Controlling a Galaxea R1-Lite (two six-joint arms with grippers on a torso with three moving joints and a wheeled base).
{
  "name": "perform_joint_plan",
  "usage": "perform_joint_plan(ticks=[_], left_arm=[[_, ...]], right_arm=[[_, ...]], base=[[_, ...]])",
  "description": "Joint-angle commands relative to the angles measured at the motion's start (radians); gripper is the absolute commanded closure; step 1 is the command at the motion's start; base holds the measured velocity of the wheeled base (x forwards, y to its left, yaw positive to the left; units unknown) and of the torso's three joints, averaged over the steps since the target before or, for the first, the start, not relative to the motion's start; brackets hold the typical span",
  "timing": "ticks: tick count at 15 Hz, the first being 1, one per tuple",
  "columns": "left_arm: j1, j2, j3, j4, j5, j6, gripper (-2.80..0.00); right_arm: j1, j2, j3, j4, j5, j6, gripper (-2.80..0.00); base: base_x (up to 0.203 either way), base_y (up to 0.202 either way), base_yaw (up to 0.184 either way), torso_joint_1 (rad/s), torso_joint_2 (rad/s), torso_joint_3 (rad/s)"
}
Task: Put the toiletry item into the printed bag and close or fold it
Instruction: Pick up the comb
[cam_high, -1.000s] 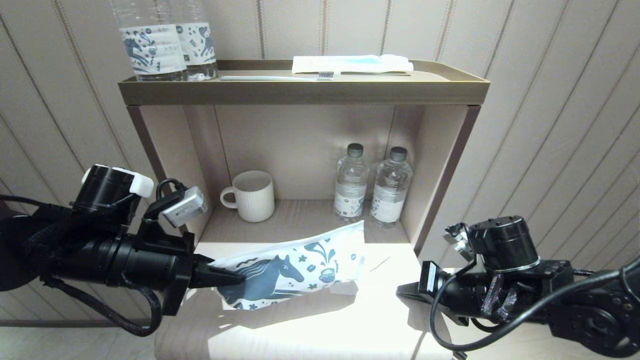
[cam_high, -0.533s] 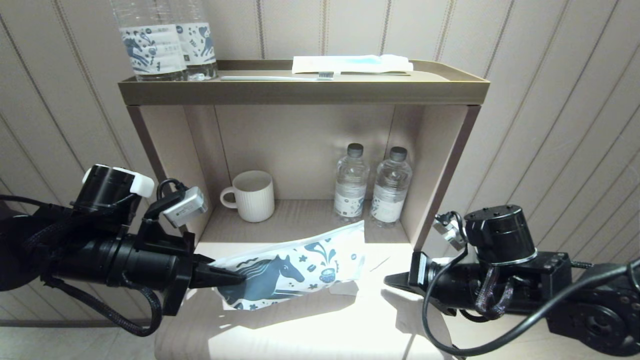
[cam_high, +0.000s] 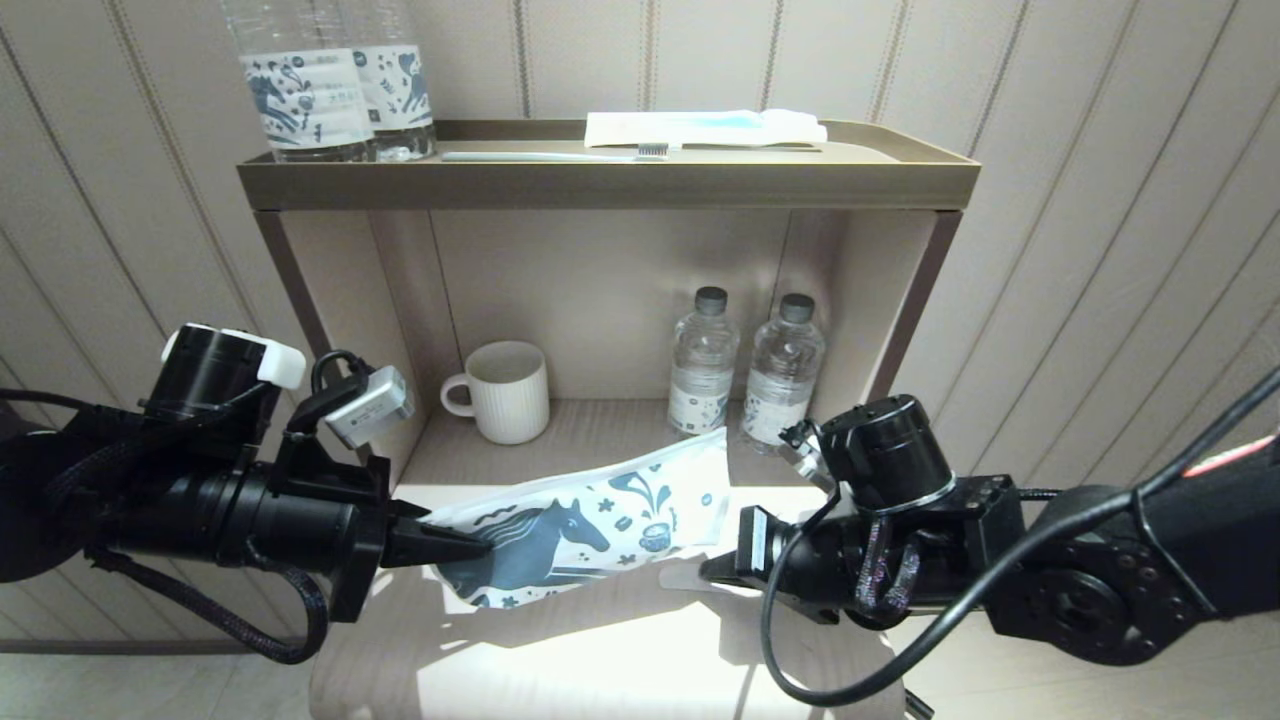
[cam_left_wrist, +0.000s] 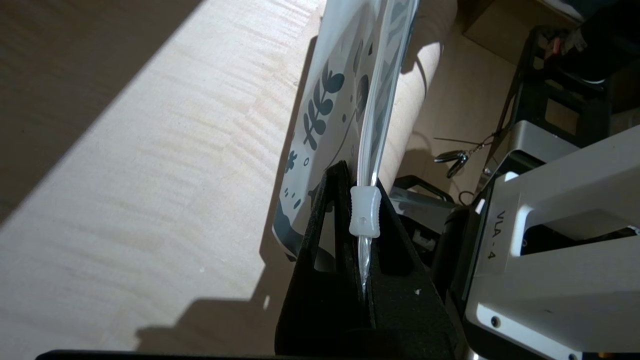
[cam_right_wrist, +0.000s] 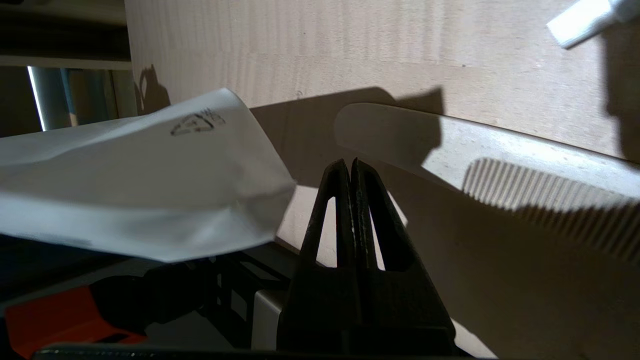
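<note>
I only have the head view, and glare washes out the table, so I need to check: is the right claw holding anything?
Observer: No. In the right wrist view the right claw is shut with nothing between its tips.
Operator: What is the pale strip beside it?
Observer: That is the toiletry item, a comb. Its teeth show, and it lies flat on the wooden top.
Operator: And the left grip?
Observer: The left claw is shut on the zip edge of the printed bag, with the white slider right at its tips.
</note>
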Motion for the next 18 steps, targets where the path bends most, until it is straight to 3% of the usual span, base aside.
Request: perform_joint_plan(ticks=[1,8,18], left_arm=[[0.0,0.003,0.0,-0.001,-0.005,0.002,0.0],[0.0,0.017,-0.001,-0.004,-0.003,0.004,0.0],[0.0,0.028,0.002,-0.005,-0.003,0.005,0.0]], right_arm=[[0.039,0.054,-0.053,0.011,-0.012,0.0,0.0],[0.088,0.136,-0.117,0.015,-0.017,-0.008,0.0],[0.074,0.12,-0.124,0.038,-0.019,-0.01,0.0]], base=[[0.0,0.0,0.0,0.0,0.0,0.0],[0.0,0.0,0.0,0.0,0.0,0.0],[0.0,0.0,0.0,0.0,0.0,0.0]])
